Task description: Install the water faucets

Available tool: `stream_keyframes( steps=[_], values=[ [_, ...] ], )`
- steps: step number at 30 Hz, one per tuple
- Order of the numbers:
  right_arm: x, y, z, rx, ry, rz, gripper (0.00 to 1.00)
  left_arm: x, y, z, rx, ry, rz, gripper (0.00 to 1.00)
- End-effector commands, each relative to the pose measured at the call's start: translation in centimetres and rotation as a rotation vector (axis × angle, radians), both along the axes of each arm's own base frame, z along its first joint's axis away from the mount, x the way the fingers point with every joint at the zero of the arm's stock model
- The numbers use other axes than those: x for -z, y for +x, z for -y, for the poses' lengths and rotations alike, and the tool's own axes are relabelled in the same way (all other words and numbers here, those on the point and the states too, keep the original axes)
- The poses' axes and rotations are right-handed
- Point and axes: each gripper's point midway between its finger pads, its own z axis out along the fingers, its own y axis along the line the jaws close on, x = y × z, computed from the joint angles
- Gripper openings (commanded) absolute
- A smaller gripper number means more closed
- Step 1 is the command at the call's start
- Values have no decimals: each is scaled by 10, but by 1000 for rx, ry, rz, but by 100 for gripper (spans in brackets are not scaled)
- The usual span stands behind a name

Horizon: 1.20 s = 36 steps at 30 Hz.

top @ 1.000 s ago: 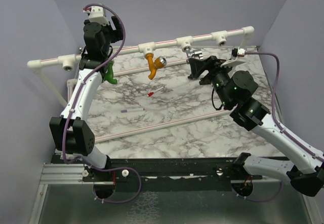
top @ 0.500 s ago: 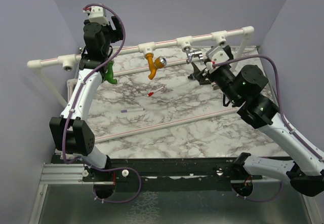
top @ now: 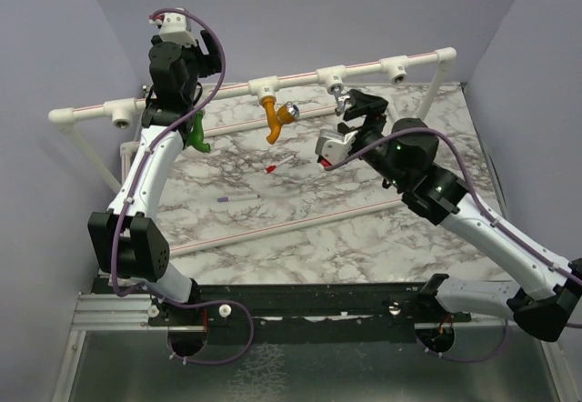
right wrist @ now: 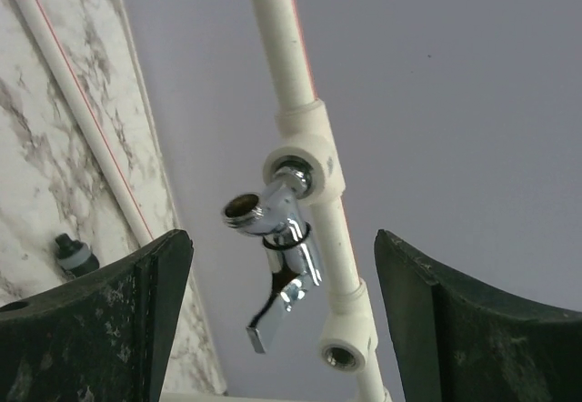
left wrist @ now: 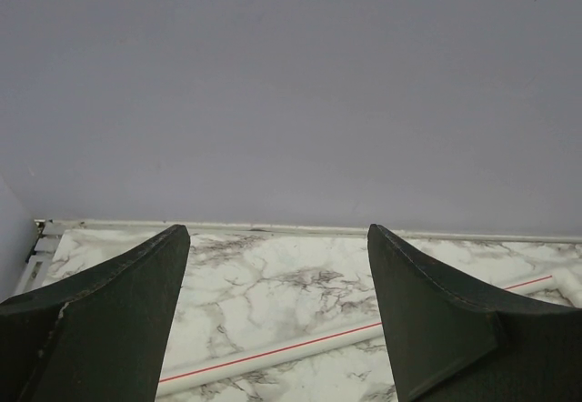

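The grey metal water faucet (right wrist: 277,238) sits screwed into a white tee joint (right wrist: 305,161) on the back pipe. My right gripper (right wrist: 280,235) stands open just short of it, one finger on each side, touching nothing. From above, the right gripper (top: 362,111) is under that faucet (top: 342,102). The mustard-orange faucet (top: 274,118) hangs from the neighbouring tee. The green faucet (top: 196,134) shows beside my left arm, its top hidden. My left gripper (left wrist: 277,234) is open and empty, raised near the pipe's left end (top: 177,65).
A bare tee opening (right wrist: 346,347) is next to the grey faucet. A red-tipped stick (top: 277,164) and a purple-tipped stick (top: 238,198) lie on the marble table (top: 364,229), with a long white rod (top: 273,225) and a small black cap (right wrist: 75,255). Lavender walls close three sides.
My right gripper has opened wider and turned in place beside the grey faucet. The left arm has not moved.
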Motion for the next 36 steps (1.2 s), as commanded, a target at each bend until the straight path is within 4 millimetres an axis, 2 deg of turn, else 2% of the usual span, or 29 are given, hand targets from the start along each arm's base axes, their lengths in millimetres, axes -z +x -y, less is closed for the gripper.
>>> stream_keyframes(
  steps=[1, 5, 9, 16, 24, 31, 36],
  values=[
    [13, 18, -2, 53, -223, 137, 86, 144, -19, 9, 56, 38, -430, 81],
    [13, 28, -10, 60, -233, 178, 85, 146, -19, 13, 76, 28, -433, 81],
    [11, 40, -11, 119, -276, 246, 79, 149, -19, 12, 74, 27, -439, 81],
    [8, 46, -9, 161, -281, 281, 61, 152, -18, 11, 69, 27, -446, 81],
    [20, 49, -8, 190, -272, 264, 37, 154, -17, 11, 70, 27, -453, 81],
    [26, 53, -6, 240, -220, 268, 2, 155, -17, 11, 68, 27, -454, 81],
    [32, 53, -10, 258, -96, 233, 0, 156, -17, 12, 69, 26, -456, 81]
  ],
)
